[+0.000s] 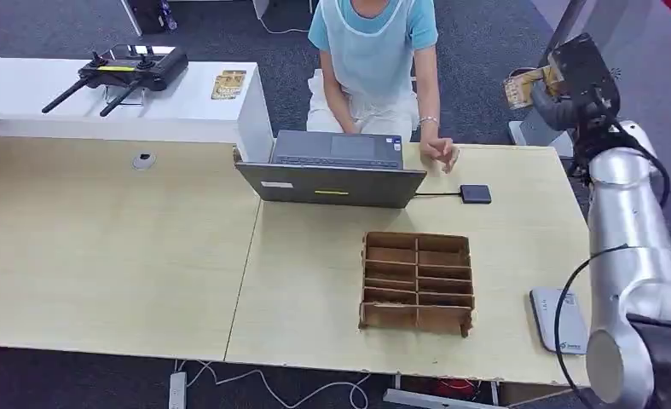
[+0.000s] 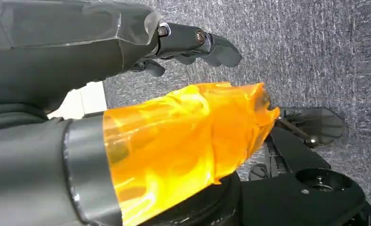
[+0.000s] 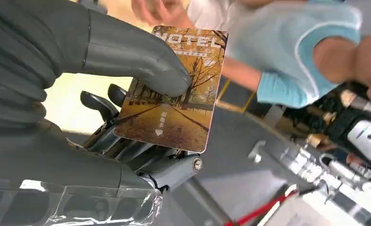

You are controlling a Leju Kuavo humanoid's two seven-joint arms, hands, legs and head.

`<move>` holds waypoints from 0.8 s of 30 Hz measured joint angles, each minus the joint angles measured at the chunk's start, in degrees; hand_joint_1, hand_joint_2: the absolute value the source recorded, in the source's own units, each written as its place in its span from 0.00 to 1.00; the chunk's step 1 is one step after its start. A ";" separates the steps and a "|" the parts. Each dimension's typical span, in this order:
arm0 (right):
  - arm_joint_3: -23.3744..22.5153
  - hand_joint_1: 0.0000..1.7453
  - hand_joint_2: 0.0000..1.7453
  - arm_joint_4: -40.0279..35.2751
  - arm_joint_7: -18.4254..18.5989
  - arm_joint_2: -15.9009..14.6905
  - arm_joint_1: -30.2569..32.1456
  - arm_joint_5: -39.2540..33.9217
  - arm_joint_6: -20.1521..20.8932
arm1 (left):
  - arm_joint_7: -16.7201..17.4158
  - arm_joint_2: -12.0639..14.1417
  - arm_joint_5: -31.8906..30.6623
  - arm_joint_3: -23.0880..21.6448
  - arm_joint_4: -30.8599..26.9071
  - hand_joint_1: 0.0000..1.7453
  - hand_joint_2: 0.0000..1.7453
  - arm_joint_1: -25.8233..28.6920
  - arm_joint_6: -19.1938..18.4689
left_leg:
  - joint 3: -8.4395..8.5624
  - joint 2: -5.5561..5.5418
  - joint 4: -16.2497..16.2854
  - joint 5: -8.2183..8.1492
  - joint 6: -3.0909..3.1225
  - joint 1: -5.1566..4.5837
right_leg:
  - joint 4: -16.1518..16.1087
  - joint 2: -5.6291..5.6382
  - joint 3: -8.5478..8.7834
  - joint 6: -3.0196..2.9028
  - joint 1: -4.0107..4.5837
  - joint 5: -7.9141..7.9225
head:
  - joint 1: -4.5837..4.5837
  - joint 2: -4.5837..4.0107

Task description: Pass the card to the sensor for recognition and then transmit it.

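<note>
Open laptop (image 1: 332,170) before a seated person (image 1: 373,60), cardboard divider tray (image 1: 417,281), remote controller (image 1: 123,70) on white counter (image 1: 76,98)

light wood table (image 1: 101,256) has a laptop (image 1: 336,170), small black sensor (image 1: 476,193) on a cable, cardboard divider box (image 1: 416,282) and a white device (image 1: 560,321) near the right edge

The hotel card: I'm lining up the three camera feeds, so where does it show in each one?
Head view: the hotel card is at the far right, raised off the table, held by the right hand.
Left wrist view: not in it.
Right wrist view: the card is centre, pinched under the thumb.
Shared landmark: the person in the light blue top, seen behind the card in the right wrist view.
</note>
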 joint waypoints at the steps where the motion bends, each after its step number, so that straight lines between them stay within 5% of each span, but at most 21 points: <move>1: -0.74 1.00 1.00 0.13 0.00 -0.59 0.19 -3.06 2.89 | -0.18 0.02 0.09 0.09 0.00 0.00 0.00 0.01 0.00 | 0.00 0.00 0.00 0.00 0.00 0.00 | 0.00 0.00 -0.01 0.00 0.00 0.00 | -0.02 0.00; 8: -5.13 1.00 1.00 -1.37 -1.07 -5.94 7.72 -26.22 16.51 | -1.22 -0.09 0.66 1.00 0.00 0.00 0.00 0.18 0.00 | -0.01 -0.17 0.00 -0.04 0.06 0.03 | -0.05 -0.19 0.10 0.04 0.03 -0.04 | -0.02 0.00; 14: -5.16 1.00 1.00 -9.12 -0.98 -9.92 20.92 -38.55 17.17 | -1.31 -0.11 0.81 1.70 0.00 0.00 0.00 0.52 0.33 | -0.04 -0.24 -0.01 -0.10 0.10 0.01 | -0.07 -0.20 0.07 0.10 0.02 -0.09 | -0.02 -0.02; 24: -5.85 1.00 1.00 -26.15 -1.68 -13.59 43.41 -42.06 16.75 | -1.27 -0.24 0.83 2.73 0.00 0.00 0.00 0.88 0.96 | -0.06 -0.24 -0.02 -0.17 0.14 0.01 | -0.07 -0.21 0.06 0.13 0.02 -0.17 | -0.02 0.00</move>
